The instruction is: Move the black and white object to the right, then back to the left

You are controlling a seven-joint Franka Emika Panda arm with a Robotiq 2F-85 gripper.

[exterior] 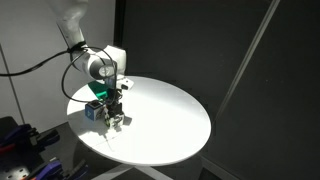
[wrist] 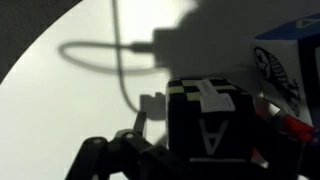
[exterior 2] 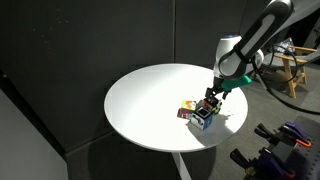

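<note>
The black and white object point(wrist: 212, 125) is a dark block with a letter A on its near face and a checkered top. In the wrist view it sits on the white table between my gripper's point(wrist: 205, 135) fingers. A strip of table shows between the left finger and the block, so the jaws look open around it. The right finger is lost in shadow. In both exterior views my gripper point(exterior: 116, 110) point(exterior 2: 211, 103) is low over the table edge, with the block point(exterior: 119, 119) just under it.
A blue cube with a white face point(wrist: 290, 62) point(exterior: 93, 111) point(exterior 2: 203, 121) stands right beside the block. A small orange-red piece point(exterior 2: 186, 109) point(wrist: 292, 125) lies next to them. The round white table point(exterior: 170, 115) ends close by; a cable point(wrist: 115, 60) casts a shadow.
</note>
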